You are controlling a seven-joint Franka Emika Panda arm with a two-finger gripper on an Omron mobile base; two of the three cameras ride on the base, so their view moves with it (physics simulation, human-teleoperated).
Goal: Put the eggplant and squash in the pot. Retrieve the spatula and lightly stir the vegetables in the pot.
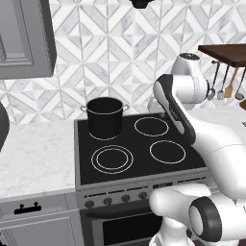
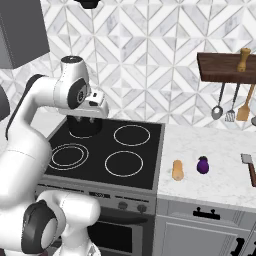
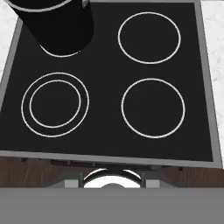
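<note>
Tool [image 2: 89, 119] state cannot be told above the stove, nothing seen held; the eggplant [image 2: 202, 165] and squash [image 2: 177, 170] are left on the bench [image 2: 210, 145], the pot [image 1: 104, 116] on the back burner, the spatula [image 2: 248, 165] unretrieved, so everything is judged outstanding.

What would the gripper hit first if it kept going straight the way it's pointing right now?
Probably the black stovetop. The hand view looks down on it, between the four burner rings, with the pot off to one side, so the pot likely lies outside that line. Depth is hard to judge.

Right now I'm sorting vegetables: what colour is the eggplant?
Dark glossy purple eggplant, clearest in the right base view.
</note>
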